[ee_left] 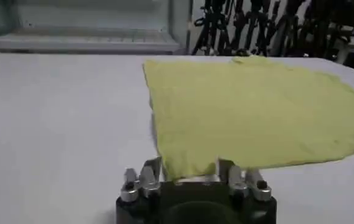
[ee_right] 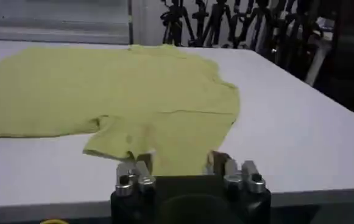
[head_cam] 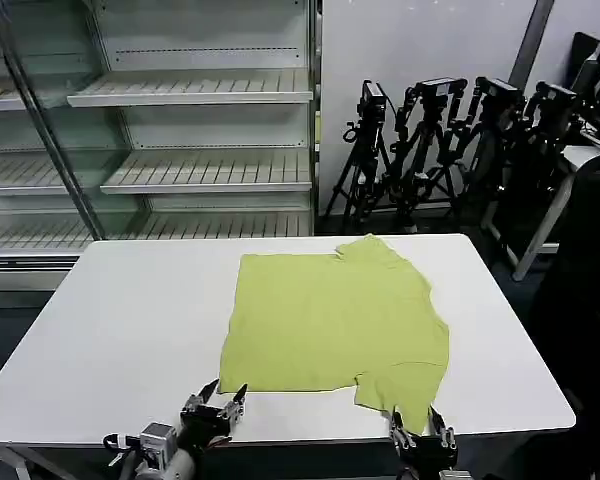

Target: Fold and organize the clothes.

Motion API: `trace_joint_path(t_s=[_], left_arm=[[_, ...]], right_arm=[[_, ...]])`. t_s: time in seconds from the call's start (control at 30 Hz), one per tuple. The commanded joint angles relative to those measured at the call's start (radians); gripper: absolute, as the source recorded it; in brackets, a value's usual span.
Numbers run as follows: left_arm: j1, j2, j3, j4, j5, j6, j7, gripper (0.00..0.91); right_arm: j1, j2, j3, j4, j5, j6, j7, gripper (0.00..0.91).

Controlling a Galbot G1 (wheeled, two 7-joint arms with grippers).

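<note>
The clothes, one lime yellow-green T-shirt [head_cam: 335, 315], lie spread flat on the white table [head_cam: 120, 320], with one sleeve pointing toward the near right edge. My left gripper [head_cam: 220, 400] sits low at the shirt's near left corner. In the left wrist view that gripper [ee_left: 189, 170] is open, and the corner of the shirt [ee_left: 250, 109] reaches between its fingers. My right gripper [head_cam: 423, 425] is at the table's near edge by the sleeve. It [ee_right: 181, 163] is open too, with the edge of the shirt [ee_right: 122, 91] lying between its fingers.
Bare table top lies to the left of the shirt and along the far edge. Behind the table stands a shelving unit [head_cam: 200, 95], and a row of tripods with cameras [head_cam: 450, 140] stands at the back right. Another table [head_cam: 580, 160] is at the far right.
</note>
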Motion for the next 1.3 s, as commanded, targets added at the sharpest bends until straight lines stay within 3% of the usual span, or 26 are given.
trace_joint_path(t_s=[0.03,0.37,0.9,1.1,1.3], left_arm=[[-0.009,0.001,0.007,0.011,-0.016,0.003,0.0,0.02],[0.0,0.003,-0.004,-0.015,-0.037,0.0,0.001,0.02],[0.161,0.003,-0.105,-0.25,-0.033,-0.022,0.001,0.02],[0.155,0.02,-0.103,-0.256,-0.033,-0.041,0.001,0.02],[0.092,0.047,-0.086,-0.215,-0.037,-0.06,0.005,0.02]], right_arm=[[0.003,-0.002,-0.005,-0.015,0.021,-0.011,0.002,0.0],[-0.026,0.003,-0.005,0.035,0.016,0.004,-0.002,0.0],[-0.146,-0.028,0.024,0.271,-0.02,0.043,-0.012,0.0],[-0.101,-0.048,0.067,0.269,0.009,0.058,-0.02,0.0],[-0.001,-0.091,0.129,0.229,0.094,0.073,-0.033,0.0]])
